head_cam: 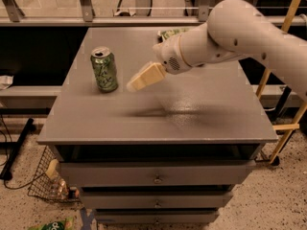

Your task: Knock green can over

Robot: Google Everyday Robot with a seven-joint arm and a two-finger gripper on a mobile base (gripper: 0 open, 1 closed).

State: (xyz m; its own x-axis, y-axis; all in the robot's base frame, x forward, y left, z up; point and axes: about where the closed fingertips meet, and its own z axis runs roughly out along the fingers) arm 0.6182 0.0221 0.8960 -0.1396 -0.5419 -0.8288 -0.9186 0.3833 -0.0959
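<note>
The green can stands upright on the left part of the grey cabinet top, its silver top with pull tab facing up. My gripper, with cream-coloured fingers, hangs just above the surface a short way to the right of the can, not touching it. It holds nothing. The white arm reaches in from the upper right.
A green foil snack bag lies at the back of the top, partly hidden by the arm. The cabinet has drawers below. A wire basket sits on the floor at lower left. A yellow frame stands at right.
</note>
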